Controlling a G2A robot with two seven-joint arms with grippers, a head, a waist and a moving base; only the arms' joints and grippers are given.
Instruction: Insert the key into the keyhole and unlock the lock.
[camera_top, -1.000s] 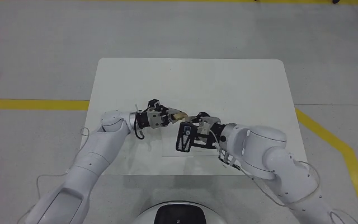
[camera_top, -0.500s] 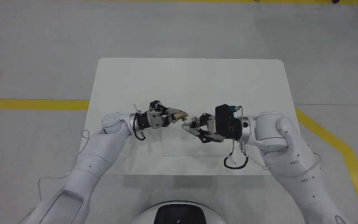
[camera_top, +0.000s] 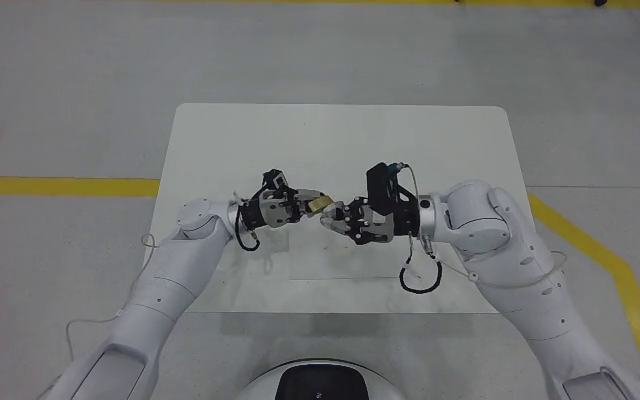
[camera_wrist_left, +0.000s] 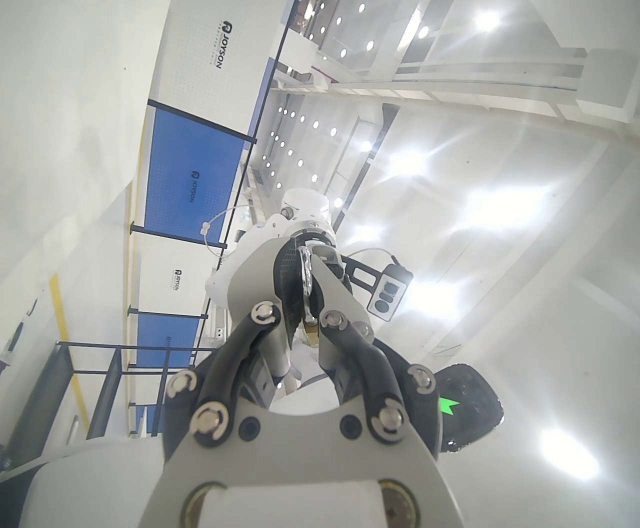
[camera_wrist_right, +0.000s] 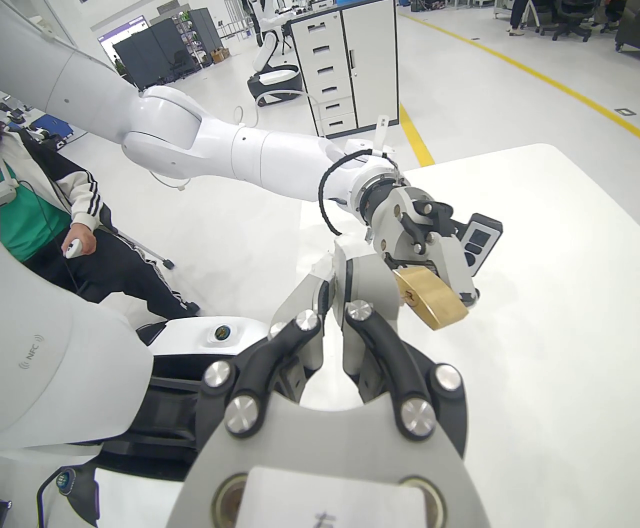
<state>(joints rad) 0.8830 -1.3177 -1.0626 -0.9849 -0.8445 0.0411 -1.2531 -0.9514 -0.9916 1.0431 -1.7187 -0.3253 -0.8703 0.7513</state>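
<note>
A brass padlock (camera_top: 318, 204) hangs above the middle of the white table (camera_top: 430, 140). My left gripper (camera_top: 308, 203) is shut on its silver shackle (camera_wrist_left: 305, 282). In the right wrist view the padlock (camera_wrist_right: 434, 302) turns its keyhole face toward my right gripper (camera_wrist_right: 336, 260). That gripper (camera_top: 328, 220) sits just beside and slightly nearer than the lock, its fingers pressed together. The key is almost hidden between them. A small gap separates the fingertips from the lock.
Both arms meet over the table's centre, with bare table surface (camera_wrist_right: 550, 300) all around. A loose black cable (camera_top: 418, 280) loops from the right forearm. A yellow floor line (camera_top: 70, 186) runs past the table's left side.
The right wrist has rolled over, bringing its camera from below to above. Its fingertips have moved up and left, closer to the lock. The left gripper with the lock has barely moved.
</note>
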